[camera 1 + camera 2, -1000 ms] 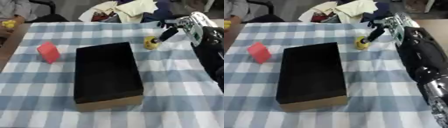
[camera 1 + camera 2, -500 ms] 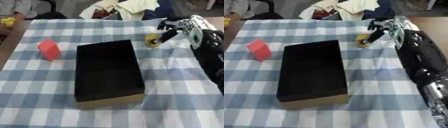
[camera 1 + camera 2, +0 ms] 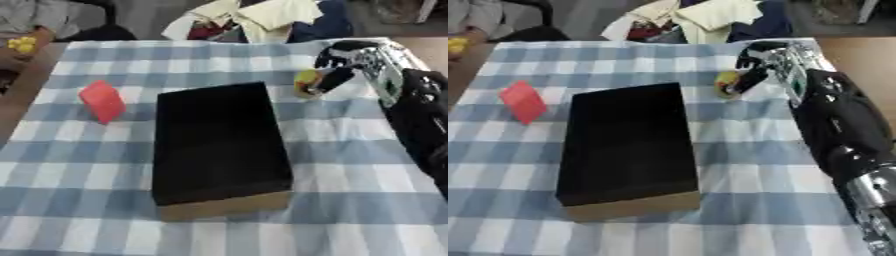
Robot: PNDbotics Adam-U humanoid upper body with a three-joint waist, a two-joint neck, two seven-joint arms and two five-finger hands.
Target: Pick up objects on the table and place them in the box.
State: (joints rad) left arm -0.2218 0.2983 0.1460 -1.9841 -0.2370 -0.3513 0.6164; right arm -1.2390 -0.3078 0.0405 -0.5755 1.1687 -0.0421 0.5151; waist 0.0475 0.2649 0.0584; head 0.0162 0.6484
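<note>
A long black box point(image 3: 219, 145) with a tan front lies open in the middle of the checked tablecloth point(image 3: 350, 200). To its left stands a red block point(image 3: 101, 101). Off the box's far right corner a small yellow object point(image 3: 304, 80) sits on the cloth. My right hand point(image 3: 343, 62) comes in from the right and is low at its right side. Its fingers curl above the object, and one dark finger point(image 3: 750, 82) presses against the object's right side. The left hand shows in no view.
A heap of clothes point(image 3: 258, 20) lies past the table's far edge. Another small yellow thing point(image 3: 22, 44) sits at the far left corner beside a person's sleeve. My black right forearm point(image 3: 837, 130) runs along the table's right side.
My right hand has come down lower beside the yellow object. The object stays on the cloth; the whole picture has shifted slightly with the head.
</note>
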